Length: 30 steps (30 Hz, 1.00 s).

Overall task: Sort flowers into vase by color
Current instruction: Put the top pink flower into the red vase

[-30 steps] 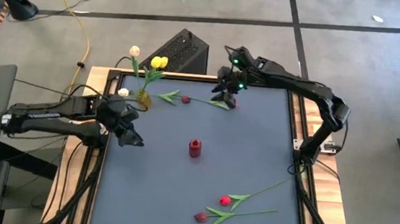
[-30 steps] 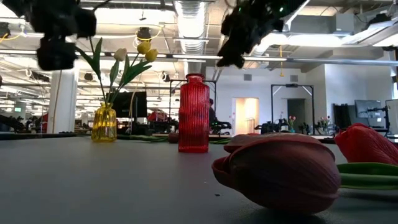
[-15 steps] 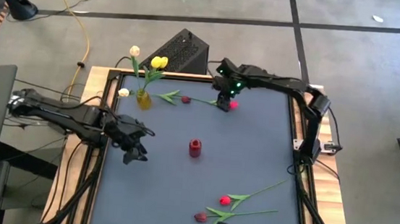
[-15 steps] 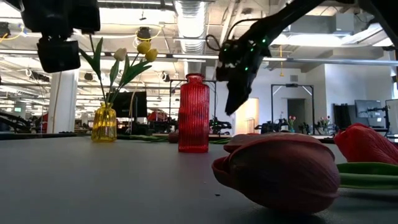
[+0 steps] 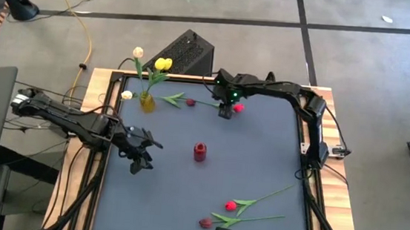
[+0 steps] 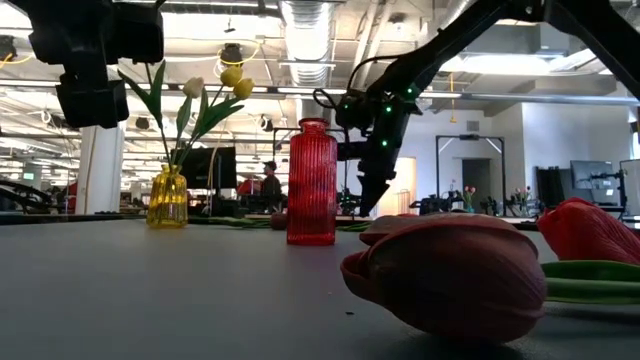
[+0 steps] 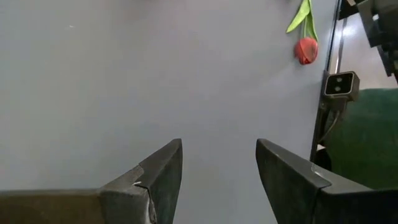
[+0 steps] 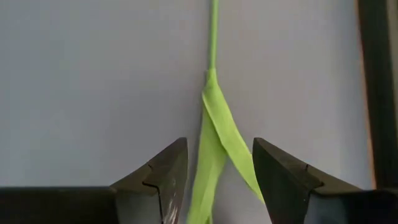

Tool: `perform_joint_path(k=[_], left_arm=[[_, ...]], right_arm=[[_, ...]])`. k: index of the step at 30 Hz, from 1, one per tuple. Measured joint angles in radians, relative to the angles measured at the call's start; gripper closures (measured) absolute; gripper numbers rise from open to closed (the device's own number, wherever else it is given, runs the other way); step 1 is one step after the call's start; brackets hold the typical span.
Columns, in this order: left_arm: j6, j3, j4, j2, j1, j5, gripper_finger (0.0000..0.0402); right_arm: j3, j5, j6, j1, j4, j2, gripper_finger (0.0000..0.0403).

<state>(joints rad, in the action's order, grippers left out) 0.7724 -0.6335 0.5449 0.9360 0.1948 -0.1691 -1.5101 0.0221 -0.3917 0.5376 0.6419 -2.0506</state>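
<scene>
The right gripper (image 5: 225,111) is reaching down at the upper middle of the high view, its 2 fingers (image 8: 163,180) standing apart on either side of the green stem and leaves (image 8: 214,149) of a red tulip (image 5: 190,102) lying on the grey table (image 5: 261,153), not yet pinching it. The red tulip's head (image 5: 238,107) is lying just beside that gripper. The left gripper (image 5: 141,163) is hovering at left centre above bare table, its jaws open and empty. A yellow vase (image 5: 147,101) at upper left is holding yellow and cream tulips (image 5: 162,64). A red vase (image 5: 200,152) is standing at centre. 2 more tulips, 1 red (image 5: 231,205) and 1 maroon (image 5: 205,222), are lying at lower centre.
</scene>
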Motion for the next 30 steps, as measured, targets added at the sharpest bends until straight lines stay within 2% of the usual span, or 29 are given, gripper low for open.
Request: perform_joint_path(k=[11, 19, 22, 28, 30], left_arm=[[0.022, 0.0, -0.032, 0.0, 0.011, 0.027, 0.021], [0.026, 0.0, -0.037, 0.0, 0.026, 0.063, 0.021], [0.034, 0.0, -0.038, 0.0, 0.041, 0.076, 0.021], [0.055, 0.0, -0.039, 0.0, 0.076, 0.102, 0.021], [0.061, 0.0, -0.039, 0.0, 0.086, 0.119, 0.021]], right_arm=[[0.003, 0.037, 0.005, 0.016, 0.007, -0.006, 0.0198], [-0.002, 0.032, 0.025, 0.008, 0.06, -0.113, 0.0206], [-0.002, -0.008, 0.028, -0.002, 0.07, -0.118, 0.0238], [0.003, -0.019, 0.036, -0.007, 0.114, -0.076, 0.0362], [0.006, -0.044, 0.036, -0.008, 0.152, -0.048, 0.0384]])
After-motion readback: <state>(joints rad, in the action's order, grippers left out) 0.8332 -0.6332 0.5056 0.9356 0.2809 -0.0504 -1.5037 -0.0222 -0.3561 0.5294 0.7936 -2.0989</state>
